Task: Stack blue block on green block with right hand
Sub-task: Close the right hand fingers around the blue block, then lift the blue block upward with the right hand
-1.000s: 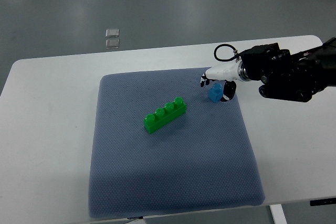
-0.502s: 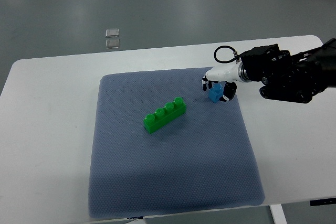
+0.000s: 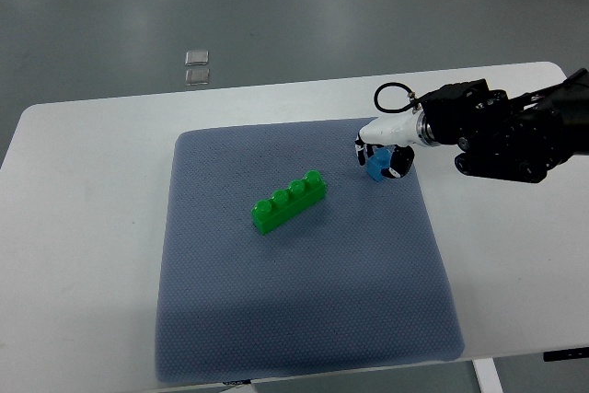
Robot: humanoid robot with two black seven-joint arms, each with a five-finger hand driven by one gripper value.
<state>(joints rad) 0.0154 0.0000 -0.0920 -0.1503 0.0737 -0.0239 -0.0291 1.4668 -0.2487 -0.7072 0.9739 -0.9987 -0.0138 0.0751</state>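
Now the blue block [image 3: 376,168] sits near the right edge of the grey mat [image 3: 304,319], with the right hand [image 3: 381,148] curled around it. From there the green block [image 3: 290,201] lies well apart, toward the lower left, its long axis diagonal.

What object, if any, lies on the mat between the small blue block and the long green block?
Nothing visible. Only bare blue-grey mat lies between the small blue block, inside the right hand, and the long green studded block.
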